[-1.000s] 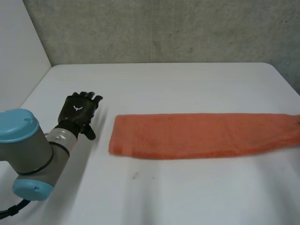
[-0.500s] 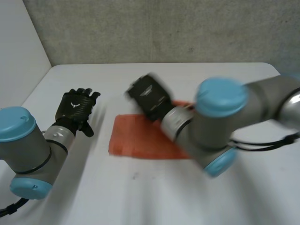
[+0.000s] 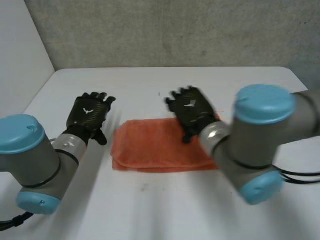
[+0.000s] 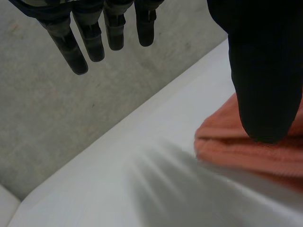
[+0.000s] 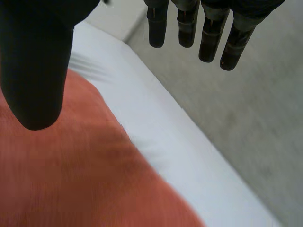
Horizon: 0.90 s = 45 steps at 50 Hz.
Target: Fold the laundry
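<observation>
There is one orange towel point(image 3: 150, 150) on one white desk point(image 3: 150, 210). It lies flat near the middle of the desk. At the end nearest the left hand point(image 3: 89, 116), its edge shows layers, one on top of the other.

There are two black hands, one on each of the two grey arms with blue caps.

The left hand is over the bare desk, just beside the towel's end and not on it. In the left wrist view its fingers point(image 4: 75, 52) are straight and spread apart from the thumb point(image 4: 262, 85). The hand is wide open and holds nothing.

The right hand point(image 3: 192, 112) is over the far edge of the towel. In the right wrist view its fingers point(image 5: 208, 38) are straight and reach out past the cloth, and its thumb point(image 5: 33, 71) is over the orange cloth. This hand is wide open too and grips nothing. It does not touch the towel.

One grey wall point(image 3: 175, 30) stands behind the desk.
</observation>
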Tool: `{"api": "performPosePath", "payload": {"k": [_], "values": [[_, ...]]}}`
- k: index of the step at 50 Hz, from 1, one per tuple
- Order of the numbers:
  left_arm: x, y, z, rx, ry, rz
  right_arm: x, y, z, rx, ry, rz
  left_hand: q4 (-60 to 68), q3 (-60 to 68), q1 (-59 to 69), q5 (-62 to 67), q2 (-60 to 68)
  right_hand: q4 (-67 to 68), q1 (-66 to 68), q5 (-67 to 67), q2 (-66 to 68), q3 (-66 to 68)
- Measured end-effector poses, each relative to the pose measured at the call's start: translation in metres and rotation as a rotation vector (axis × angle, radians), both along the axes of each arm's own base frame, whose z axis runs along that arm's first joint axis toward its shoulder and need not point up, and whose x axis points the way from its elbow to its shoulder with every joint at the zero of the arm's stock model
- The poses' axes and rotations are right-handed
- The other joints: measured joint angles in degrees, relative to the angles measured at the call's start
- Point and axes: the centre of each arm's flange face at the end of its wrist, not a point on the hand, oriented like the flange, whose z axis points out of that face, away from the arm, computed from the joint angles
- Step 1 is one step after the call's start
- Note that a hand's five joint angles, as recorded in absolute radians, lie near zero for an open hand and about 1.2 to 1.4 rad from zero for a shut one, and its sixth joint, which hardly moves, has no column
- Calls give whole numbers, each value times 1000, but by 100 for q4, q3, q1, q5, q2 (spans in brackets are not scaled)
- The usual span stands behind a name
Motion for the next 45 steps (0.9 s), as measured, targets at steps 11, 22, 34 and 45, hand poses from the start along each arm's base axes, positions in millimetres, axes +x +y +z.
{"api": "performPosePath", "payload": {"k": [11,22,34,45], "values": [[-31,16,11,-32,15,-97,-91,-19,-44,323,-68,-190,0,0,0,0,0,311,203,311,378,441],[-34,21,8,-21,13,-107,-112,-24,-71,333,-69,-223,0,0,0,0,0,4561,3788,4390,4713,4667],[-28,22,4,-6,7,-91,-113,-46,-53,67,78,-288,0,0,0,0,0,5501,4240,5227,5443,5563],[-24,20,6,-9,11,-64,-3,6,-10,-183,83,5,0,0,0,0,0,5504,4306,5276,5443,5563]]}}
